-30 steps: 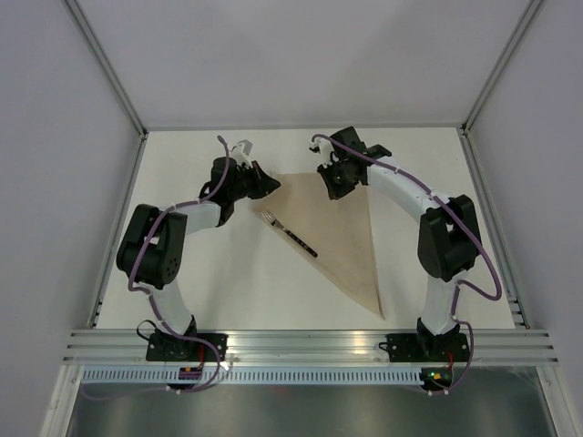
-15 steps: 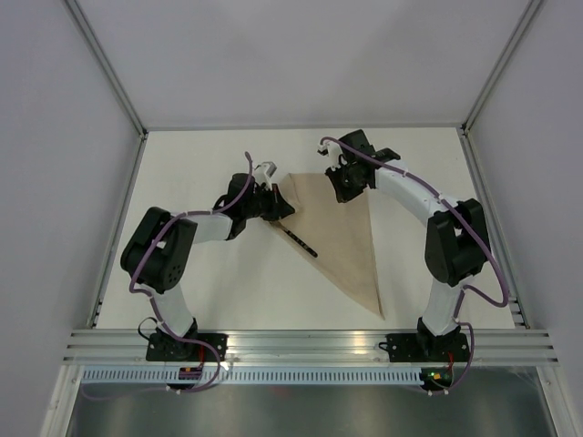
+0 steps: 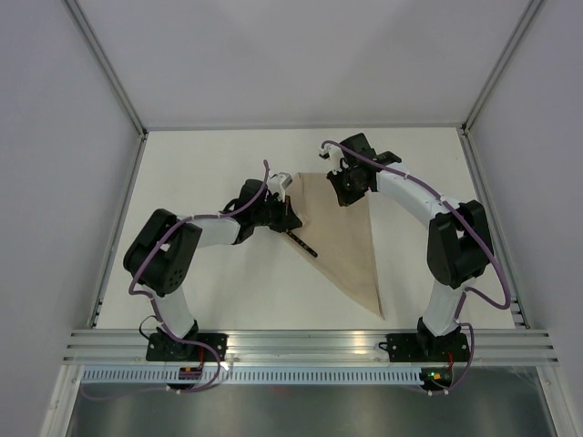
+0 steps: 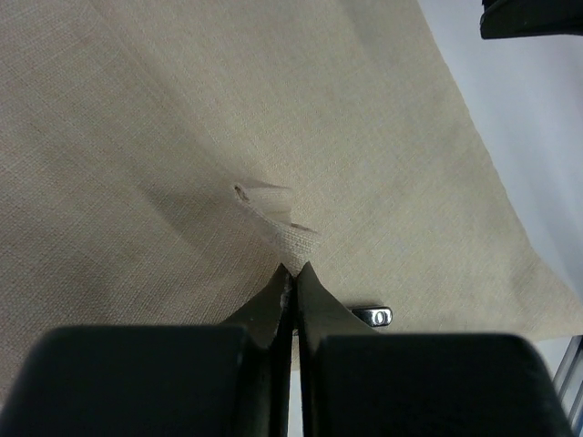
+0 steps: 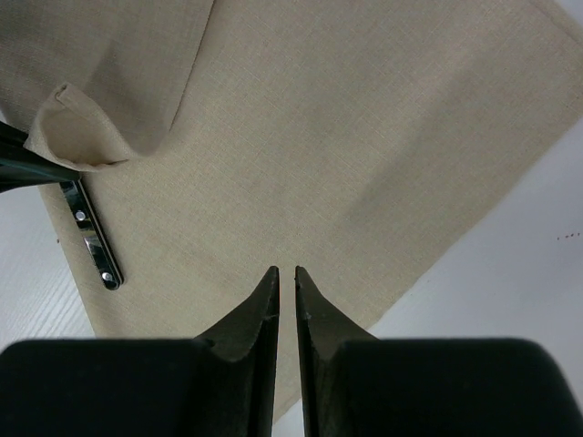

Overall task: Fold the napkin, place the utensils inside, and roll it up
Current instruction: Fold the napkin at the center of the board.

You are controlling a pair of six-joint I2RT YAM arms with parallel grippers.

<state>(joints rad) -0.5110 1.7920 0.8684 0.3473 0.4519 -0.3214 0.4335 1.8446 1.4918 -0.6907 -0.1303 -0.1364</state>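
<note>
The left gripper (image 4: 293, 271) is pinched tight on a lifted corner of the napkin (image 3: 344, 241). The right gripper (image 5: 285, 273), fingers slightly apart, is over the cloth's far edge. The triangular napkin lies right of the table (image 3: 228, 291) centre, with a dark utensil (image 5: 91, 238) at its left edge.

The left gripper (image 3: 282, 215) is sweeping rightward and nearer, dragging the napkin's (image 3: 344, 238) pinched far-left corner (image 4: 273, 202) across the cloth. The fold is now covering the fork's (image 3: 306, 246) tines. The right gripper (image 3: 344, 193) is edging slightly rightward.
</note>
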